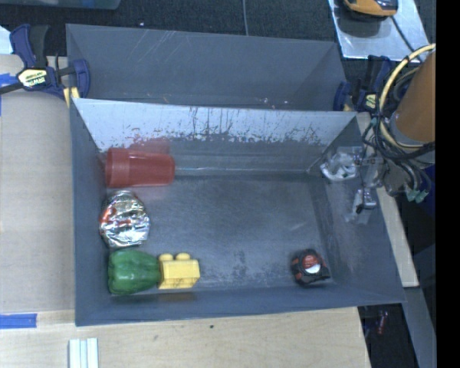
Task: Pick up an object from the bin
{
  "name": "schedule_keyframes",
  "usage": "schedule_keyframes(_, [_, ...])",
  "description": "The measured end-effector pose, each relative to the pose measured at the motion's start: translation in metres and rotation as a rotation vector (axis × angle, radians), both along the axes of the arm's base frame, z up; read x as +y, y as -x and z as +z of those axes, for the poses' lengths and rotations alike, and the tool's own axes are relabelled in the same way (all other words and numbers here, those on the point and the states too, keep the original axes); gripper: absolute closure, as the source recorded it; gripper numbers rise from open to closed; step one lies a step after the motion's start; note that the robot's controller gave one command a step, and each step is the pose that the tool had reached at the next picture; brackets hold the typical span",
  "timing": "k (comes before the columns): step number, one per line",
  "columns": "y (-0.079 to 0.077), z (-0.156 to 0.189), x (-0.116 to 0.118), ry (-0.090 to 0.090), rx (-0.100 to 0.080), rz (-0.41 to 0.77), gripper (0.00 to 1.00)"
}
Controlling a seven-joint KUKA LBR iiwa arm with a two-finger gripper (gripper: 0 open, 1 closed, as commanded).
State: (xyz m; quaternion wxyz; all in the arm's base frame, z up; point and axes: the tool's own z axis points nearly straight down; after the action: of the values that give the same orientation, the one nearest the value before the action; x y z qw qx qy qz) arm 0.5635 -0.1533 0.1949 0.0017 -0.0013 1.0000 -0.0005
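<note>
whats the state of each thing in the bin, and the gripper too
red cup: lying on its side, back left
foil ball: crumpled, by the left wall
green toy: front left corner, touching the brick
yellow brick: studs up, beside the green toy
black and red round thing: alone, front right
gripper: by the right wall, touching none of these

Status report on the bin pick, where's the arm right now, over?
Gripper at right wall of bin. Nearest: small black-and-red object, front right, untouched. Red cup, foil ball, green lump, yellow brick along left wall.
</note>
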Motion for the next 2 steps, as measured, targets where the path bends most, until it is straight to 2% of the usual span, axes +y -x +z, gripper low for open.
schedule_keyframes(1, [0.0, 0.0, 0.0, 0.0, 0.0, 0.0, 0.0])
schedule_keyframes(2, [0.038, -0.038, 0.002, -0.005, -0.006, -0.154, 0.0])
